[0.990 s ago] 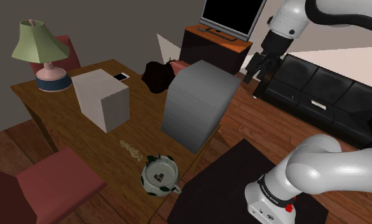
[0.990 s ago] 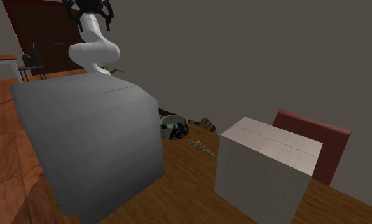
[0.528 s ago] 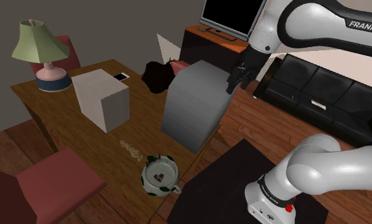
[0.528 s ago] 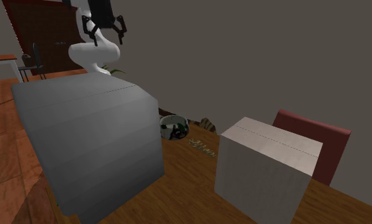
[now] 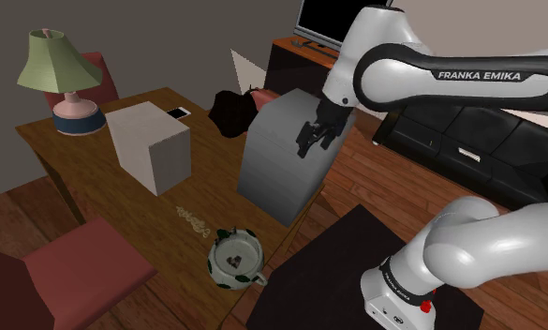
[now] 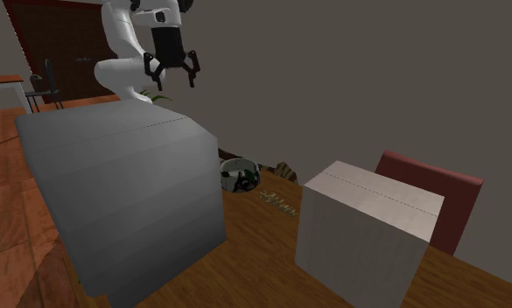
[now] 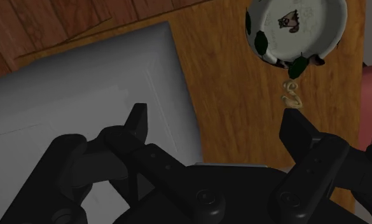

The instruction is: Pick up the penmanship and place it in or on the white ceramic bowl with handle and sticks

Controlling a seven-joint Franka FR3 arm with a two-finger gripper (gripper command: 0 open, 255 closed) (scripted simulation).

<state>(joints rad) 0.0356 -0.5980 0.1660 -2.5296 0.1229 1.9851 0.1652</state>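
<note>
- The gripper (image 5: 311,150) has swung toward the shoulder view's left and come lower. A second ago it hung in front of the sofa (image 5: 468,141); now it is above the top of the grey box (image 5: 279,169).
- In the second exterior view the gripper (image 6: 171,80) has dropped down and to the right, and is above the grey box's (image 6: 122,201) far edge.
- Its fingers are spread wide with nothing between them, as before. The wrist view has one finger (image 7: 138,118) over the grey box (image 7: 70,95) and the other over bare table (image 7: 229,83).
- The penmanship (image 5: 194,221), a small tan squiggle, has not moved. It lies flat on the table (image 5: 103,202), just beside the bowl (image 5: 246,246) and near the white box (image 5: 150,145).
- From the wrist, the penmanship (image 7: 291,94) sits between the bowl (image 7: 318,25) and one fingertip.
- The bowl is where it was.
</note>
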